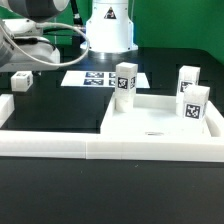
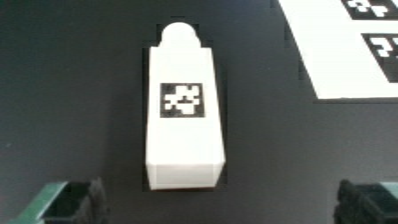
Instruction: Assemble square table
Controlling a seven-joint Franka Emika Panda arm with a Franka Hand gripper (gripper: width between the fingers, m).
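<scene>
Four legs showed in the exterior view. Going left to right: one leg (image 1: 22, 81) lay flat on the black table (image 1: 50, 110) at the left edge of the frame, well apart from the rest. Right of it, in the upper middle, lay the marker board (image 1: 96, 77), with the arm's white base (image 1: 108, 25) behind it at the top. A second leg (image 1: 124, 82) stood upright at the far corner of the slab (image 1: 155, 122), which lay flat in the right half of the frame. Two more legs (image 1: 187, 80) (image 1: 194, 105) stood upright at its right side, close together. A low white wall (image 1: 100, 148) ran across the lower frame, touching the slab's near edge.

In the wrist view, a leg (image 2: 183, 110) lay flat on the dark table (tag facing up, pointed end away), with the marker board (image 2: 352, 48) just beside it. The gripper (image 2: 222, 200) was spread wide, its fingertips (image 2: 68, 200) on either side of the leg's near end, holding nothing.
</scene>
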